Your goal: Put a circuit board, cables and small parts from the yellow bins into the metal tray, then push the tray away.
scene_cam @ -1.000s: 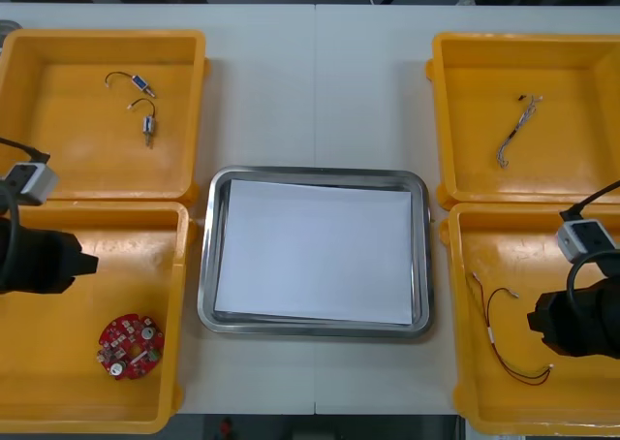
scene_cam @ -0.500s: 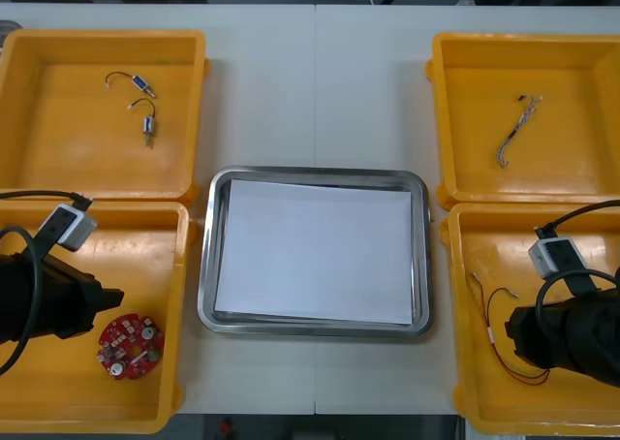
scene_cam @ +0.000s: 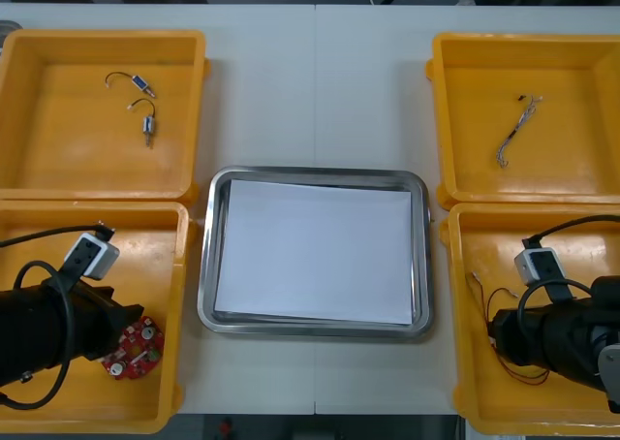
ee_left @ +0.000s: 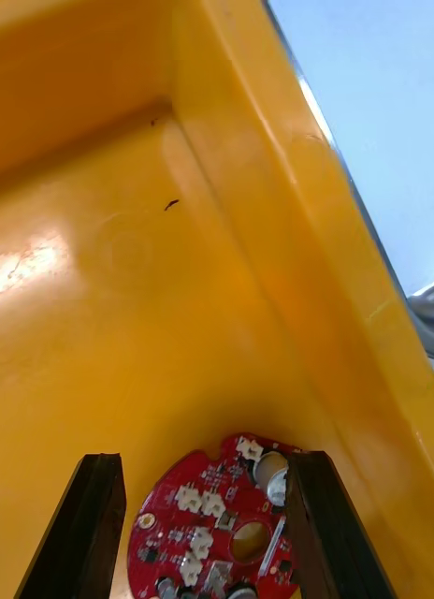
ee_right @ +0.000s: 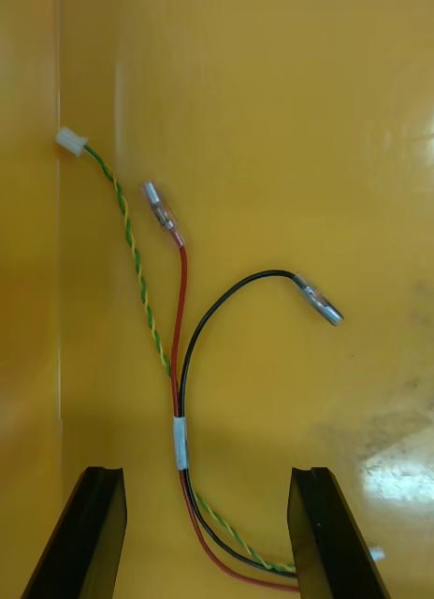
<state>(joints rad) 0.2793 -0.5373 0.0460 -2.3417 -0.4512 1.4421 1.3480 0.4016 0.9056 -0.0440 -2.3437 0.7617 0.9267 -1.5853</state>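
Note:
A round red circuit board lies in the near left yellow bin. My left gripper hangs just above it, open. In the left wrist view the circuit board sits between the open fingers, close to the bin wall. A cable of red, black and green-yellow wires lies in the near right bin. My right gripper is open over it. In the right wrist view the cable runs between the fingers. The metal tray, white inside, stands in the middle.
The far left bin holds two small metal parts with short wires. A thin twisted cable lies in the far right bin. Bare table stretches beyond the tray's far side.
Both arms swung inward toward the tray and lower. The left gripper came over the circuit board, the right gripper over the cable. Nothing has been taken hold of.

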